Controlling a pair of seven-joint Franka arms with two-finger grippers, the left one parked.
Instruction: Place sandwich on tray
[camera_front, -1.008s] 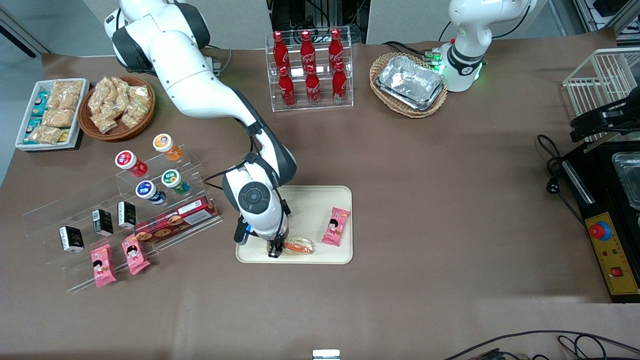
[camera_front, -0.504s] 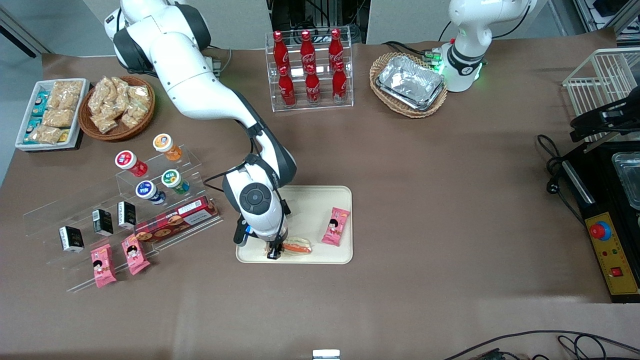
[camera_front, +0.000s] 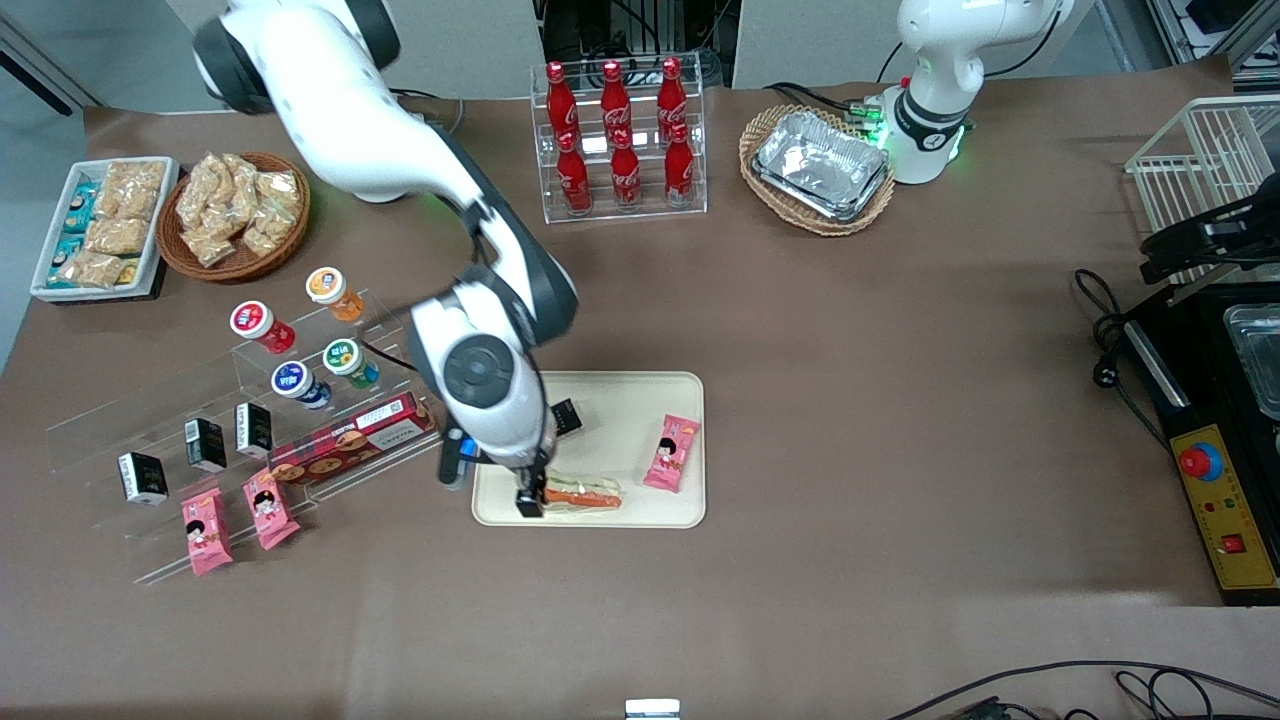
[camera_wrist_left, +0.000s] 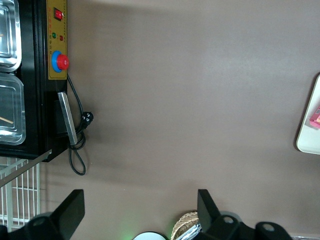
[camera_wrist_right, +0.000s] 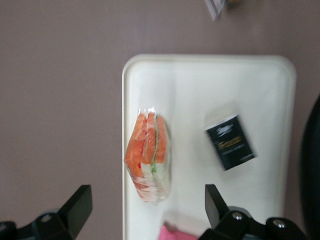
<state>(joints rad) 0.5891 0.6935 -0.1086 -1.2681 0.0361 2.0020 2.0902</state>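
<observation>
The sandwich (camera_front: 582, 493), a clear-wrapped wedge with an orange and green filling stripe, lies on the cream tray (camera_front: 620, 420) near the rim closest to the front camera. My right gripper (camera_front: 530, 500) hangs above the sandwich's end nearest the working arm, open and empty. In the right wrist view the gripper (camera_wrist_right: 147, 198) has its fingers wide apart, with the sandwich (camera_wrist_right: 149, 157) lying free on the tray (camera_wrist_right: 200, 85) below.
A small black box (camera_front: 566, 417) and a pink snack packet (camera_front: 671, 453) also lie on the tray. An acrylic stand (camera_front: 300, 400) with cups, boxes and packets is beside it toward the working arm's end. A cola rack (camera_front: 618, 140) and a foil-tray basket (camera_front: 818, 168) stand farther back.
My gripper has let go of the sandwich and risen above it. The arm has swung up and toward its own end of the table, uncovering the black box on the tray.
</observation>
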